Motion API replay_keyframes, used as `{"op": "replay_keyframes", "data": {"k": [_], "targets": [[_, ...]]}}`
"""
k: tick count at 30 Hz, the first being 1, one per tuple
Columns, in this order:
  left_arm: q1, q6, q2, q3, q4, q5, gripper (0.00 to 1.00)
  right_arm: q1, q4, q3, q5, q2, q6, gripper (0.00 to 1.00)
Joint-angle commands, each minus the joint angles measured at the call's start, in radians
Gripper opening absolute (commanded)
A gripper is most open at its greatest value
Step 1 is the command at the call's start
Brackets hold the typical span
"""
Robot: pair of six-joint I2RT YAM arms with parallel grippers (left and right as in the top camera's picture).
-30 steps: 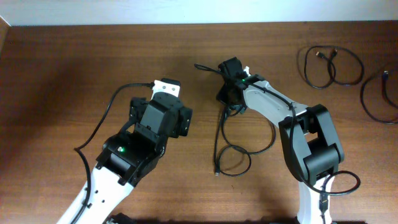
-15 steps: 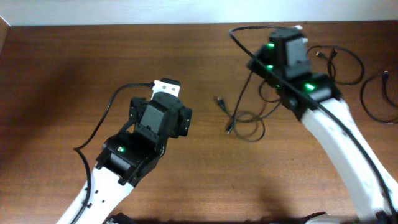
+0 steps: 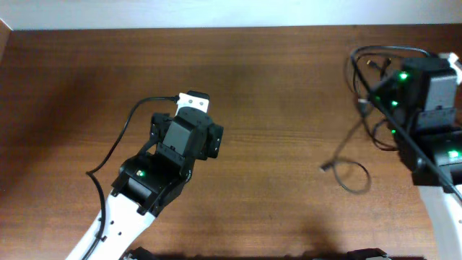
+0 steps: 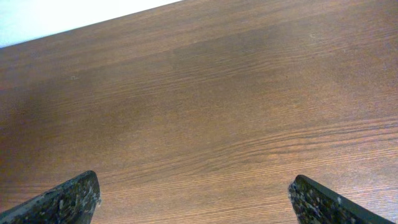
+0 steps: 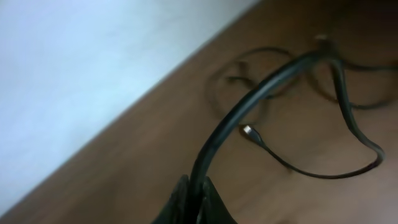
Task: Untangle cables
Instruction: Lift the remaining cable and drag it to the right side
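My right gripper [image 5: 194,185] is shut on a thin black cable [image 5: 261,93], which arcs up and away from the pinched fingers. In the overhead view the right gripper [image 3: 426,76] is held above the table's right side, and the cable [image 3: 355,178] hangs down into a loop on the wood, ending in a small plug [image 3: 325,167]. More cables [image 3: 369,65] lie at the far right, partly hidden under the right arm. A silver-tipped plug [image 5: 247,129] shows in the right wrist view. My left gripper [image 4: 194,182] is open over bare wood, at centre-left [image 3: 192,101].
The brown wooden table [image 3: 274,94] ends at a white wall strip [image 3: 216,14] along the far edge. A thicker black lead [image 3: 119,137] runs along my left arm. My right arm's body [image 3: 440,159] covers the right edge.
My right arm has swung from the table's middle to the far right and risen, dragging the held cable with it. The left arm has not moved.
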Motion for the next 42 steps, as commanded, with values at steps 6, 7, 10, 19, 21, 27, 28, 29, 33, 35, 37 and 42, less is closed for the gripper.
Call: {"op": "replay_keyframes", "data": {"k": [6,7,10,19,21,27,28,29,33,35,37,42], "targets": [[0.004,-0.013,-0.013,0.019,0.002,-0.011,0.99,-0.208,-0.075,0.070,0.027,0.000,-0.096,0.04],[0.004,-0.013,-0.013,0.019,0.002,-0.011,0.99,-0.228,-0.078,0.070,0.027,0.007,-0.097,0.04],[0.004,-0.013,-0.013,0.019,0.002,-0.011,0.99,-0.294,-0.082,0.070,0.027,0.051,-0.097,0.04],[0.004,-0.013,-0.013,0.019,0.002,-0.010,0.99,-0.337,-0.085,0.070,0.027,0.207,-0.096,0.04],[0.004,-0.013,-0.013,0.019,0.002,-0.010,0.99,-0.337,-0.091,0.070,0.027,0.243,-0.096,0.04],[0.004,-0.013,-0.013,0.019,0.002,-0.011,0.99,-0.337,-0.104,0.070,0.027,0.340,-0.096,0.04],[0.004,-0.013,-0.013,0.019,0.002,-0.010,0.99,-0.337,-0.104,0.070,0.027,0.359,-0.096,0.04],[0.004,-0.013,-0.013,0.019,0.002,-0.011,0.99,-0.337,-0.108,0.070,0.027,0.375,-0.096,0.04],[0.004,-0.013,-0.013,0.019,0.002,-0.011,0.99,-0.338,-0.119,0.070,0.027,0.423,-0.096,0.04],[0.004,-0.013,-0.013,0.019,0.002,-0.011,0.99,-0.337,-0.122,0.070,0.027,0.445,-0.096,0.04],[0.004,-0.013,-0.013,0.019,0.002,-0.011,0.99,-0.337,-0.123,0.069,0.027,0.463,-0.096,0.04],[0.004,-0.013,-0.013,0.019,0.002,-0.011,0.99,-0.337,-0.135,0.069,0.027,0.499,-0.096,0.04]]}}
